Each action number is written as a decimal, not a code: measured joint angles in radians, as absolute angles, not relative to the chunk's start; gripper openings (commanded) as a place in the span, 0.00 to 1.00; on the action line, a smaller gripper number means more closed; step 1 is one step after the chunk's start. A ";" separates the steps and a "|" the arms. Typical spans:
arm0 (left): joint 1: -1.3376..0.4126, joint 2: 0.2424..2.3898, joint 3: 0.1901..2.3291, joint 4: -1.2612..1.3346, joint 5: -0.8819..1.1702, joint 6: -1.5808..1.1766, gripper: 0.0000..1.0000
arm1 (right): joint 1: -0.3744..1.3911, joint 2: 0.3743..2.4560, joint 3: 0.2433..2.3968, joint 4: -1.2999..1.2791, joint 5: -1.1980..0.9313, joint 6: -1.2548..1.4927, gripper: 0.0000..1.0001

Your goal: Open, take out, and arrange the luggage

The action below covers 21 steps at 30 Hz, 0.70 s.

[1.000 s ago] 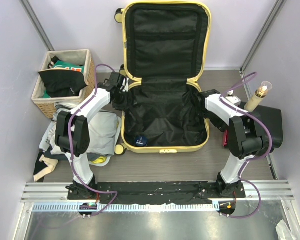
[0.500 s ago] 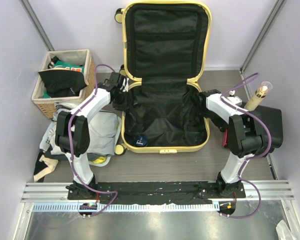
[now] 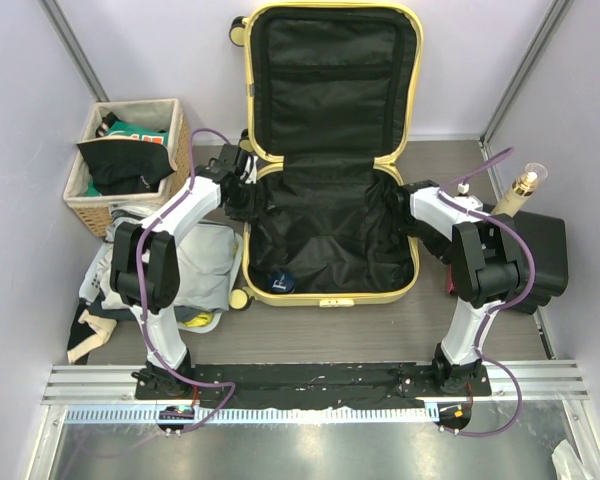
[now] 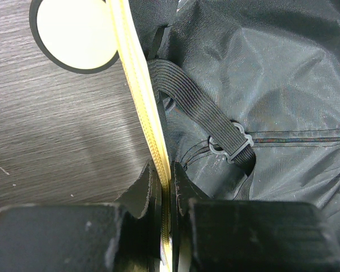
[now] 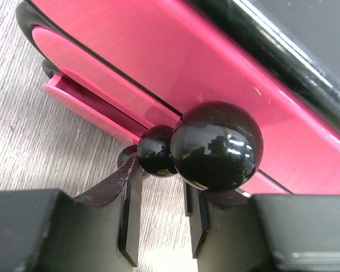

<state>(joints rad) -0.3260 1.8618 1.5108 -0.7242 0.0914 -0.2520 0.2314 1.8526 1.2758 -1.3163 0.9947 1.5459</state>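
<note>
The big pale-yellow hard-shell suitcase (image 3: 332, 299) lies open mid-table, long axis running away from the arms. The left gripper (image 4: 165, 195) is pinched tight on its left rim. The right gripper (image 5: 161, 204), off its right side, narrowly straddles a glossy black bead (image 5: 157, 150) (gripping it? can't tell).
</note>
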 measured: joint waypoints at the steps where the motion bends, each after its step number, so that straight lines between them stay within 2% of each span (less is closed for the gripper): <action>1: -0.326 1.862 1.511 -0.724 0.091 -0.252 0.00 | 0.231 1.853 1.276 -1.314 0.995 1.544 0.10; 8: -0.326 1.862 1.511 -0.724 0.092 -0.252 0.00 | 0.245 1.853 1.276 -1.315 0.995 1.541 0.06; 21: -0.321 1.862 1.511 -0.727 0.101 -0.249 0.00 | 0.343 1.858 1.332 -1.339 0.950 1.565 0.06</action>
<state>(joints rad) -0.3206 1.8618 1.5108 -0.7269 0.1013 -0.2493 0.3428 1.8576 1.3323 -1.3388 0.9504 1.5646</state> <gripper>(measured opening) 0.068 0.366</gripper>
